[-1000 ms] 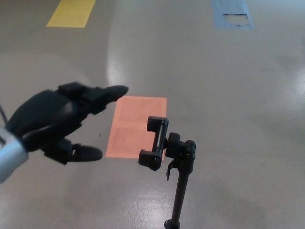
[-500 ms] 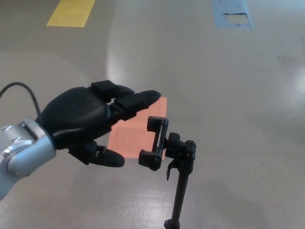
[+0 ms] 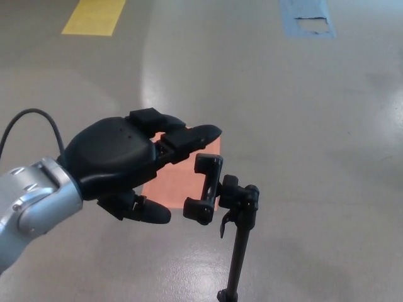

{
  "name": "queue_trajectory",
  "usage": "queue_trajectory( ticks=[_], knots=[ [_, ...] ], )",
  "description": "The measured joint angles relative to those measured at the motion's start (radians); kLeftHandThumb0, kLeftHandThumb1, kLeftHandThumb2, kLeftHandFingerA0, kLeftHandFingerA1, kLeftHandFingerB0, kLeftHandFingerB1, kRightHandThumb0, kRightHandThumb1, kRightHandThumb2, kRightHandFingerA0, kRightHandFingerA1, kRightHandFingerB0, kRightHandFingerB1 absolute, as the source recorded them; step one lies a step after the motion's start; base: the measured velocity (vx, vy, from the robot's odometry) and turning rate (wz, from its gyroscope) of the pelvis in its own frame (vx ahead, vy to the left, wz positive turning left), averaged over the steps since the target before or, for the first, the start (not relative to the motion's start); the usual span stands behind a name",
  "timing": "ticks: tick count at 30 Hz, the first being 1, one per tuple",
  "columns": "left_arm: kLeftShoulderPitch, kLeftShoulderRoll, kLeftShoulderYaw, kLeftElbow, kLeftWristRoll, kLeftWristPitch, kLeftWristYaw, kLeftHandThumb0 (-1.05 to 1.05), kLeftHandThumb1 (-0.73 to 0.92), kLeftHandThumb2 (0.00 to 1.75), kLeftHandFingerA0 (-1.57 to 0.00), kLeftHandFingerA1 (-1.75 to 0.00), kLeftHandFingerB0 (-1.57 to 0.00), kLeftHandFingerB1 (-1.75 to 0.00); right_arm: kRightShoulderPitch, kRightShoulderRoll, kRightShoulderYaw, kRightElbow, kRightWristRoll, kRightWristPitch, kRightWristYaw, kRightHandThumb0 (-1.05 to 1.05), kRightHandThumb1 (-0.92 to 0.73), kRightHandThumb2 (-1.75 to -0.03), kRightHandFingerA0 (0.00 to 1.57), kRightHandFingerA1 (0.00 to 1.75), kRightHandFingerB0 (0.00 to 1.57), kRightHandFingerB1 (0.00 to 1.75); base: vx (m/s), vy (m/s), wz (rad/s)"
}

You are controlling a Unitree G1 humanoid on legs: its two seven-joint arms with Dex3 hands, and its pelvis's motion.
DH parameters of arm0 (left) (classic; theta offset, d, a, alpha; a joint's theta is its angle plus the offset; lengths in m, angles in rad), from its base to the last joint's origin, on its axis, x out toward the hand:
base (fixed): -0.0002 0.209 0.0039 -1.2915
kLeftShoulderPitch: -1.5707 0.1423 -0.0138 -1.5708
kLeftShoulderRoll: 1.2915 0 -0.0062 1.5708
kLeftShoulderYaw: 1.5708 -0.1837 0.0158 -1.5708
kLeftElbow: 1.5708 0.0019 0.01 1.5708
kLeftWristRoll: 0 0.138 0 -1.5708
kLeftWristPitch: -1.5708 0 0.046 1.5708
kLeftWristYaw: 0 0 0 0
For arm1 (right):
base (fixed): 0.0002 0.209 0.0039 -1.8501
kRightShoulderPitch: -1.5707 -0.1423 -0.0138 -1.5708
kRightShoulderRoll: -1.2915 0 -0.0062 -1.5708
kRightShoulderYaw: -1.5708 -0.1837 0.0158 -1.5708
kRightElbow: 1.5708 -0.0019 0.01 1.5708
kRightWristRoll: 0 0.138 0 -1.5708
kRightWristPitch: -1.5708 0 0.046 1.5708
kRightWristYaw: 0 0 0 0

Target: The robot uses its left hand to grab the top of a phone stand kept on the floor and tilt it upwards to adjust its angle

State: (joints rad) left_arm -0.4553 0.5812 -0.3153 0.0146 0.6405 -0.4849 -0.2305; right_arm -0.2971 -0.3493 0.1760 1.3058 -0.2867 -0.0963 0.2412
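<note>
Just right of the open, empty left hand [image 3: 123, 167] stands the phone stand [image 3: 220, 195], untouched.

Open floor [image 3: 302, 113] on every side of the phone stand [image 3: 220, 195], nothing standing near it. Only flat colour patches out there: orange [image 3: 173, 182] just behind, yellow [image 3: 94, 16] and blue [image 3: 306, 19] far off. Left hand [image 3: 126, 167] spread just beside the clamp, a narrow gap between.
</note>
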Motion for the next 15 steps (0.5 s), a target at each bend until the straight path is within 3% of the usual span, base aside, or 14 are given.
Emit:
queue_trajectory(
  ticks=[1, 2, 15],
  knots=[
    [0.003, -0.002, 0.0, -0.01, 0.0, 0.001, -0.005, -0.79, 0.75, 0.64, -0.16, -0.28, 0.0, -0.12, 0.0, 0.0, 0.0, 0.0, -0.001, -0.001, 0.001, -0.59, -0.77, -0.62, 0.28, 0.41, 0.24, 0.32, 0.0, 0.0, 0.0],
    [0.006, -0.004, 0.0, -0.017, 0.001, 0.003, -0.009, -0.82, 0.6, 0.95, -0.13, -0.39, 0.0, -0.15, 0.0, 0.0, 0.0, 0.0, -0.001, -0.001, 0.001, -0.59, -0.77, -0.63, 0.28, 0.41, 0.23, 0.32, 0.0, 0.0, 0.0],
    [0.02, -0.01, 0.0, -0.031, 0.005, 0.023, -0.027, -0.8, 0.58, 0.94, -0.12, -0.41, 0.0, -0.16, -0.005, 0.0, -0.005, 0.001, -0.001, -0.002, 0.012, -0.58, -0.77, -0.62, 0.29, 0.42, 0.25, 0.32, 0.0, 0.0, 0.0]
  ],
)
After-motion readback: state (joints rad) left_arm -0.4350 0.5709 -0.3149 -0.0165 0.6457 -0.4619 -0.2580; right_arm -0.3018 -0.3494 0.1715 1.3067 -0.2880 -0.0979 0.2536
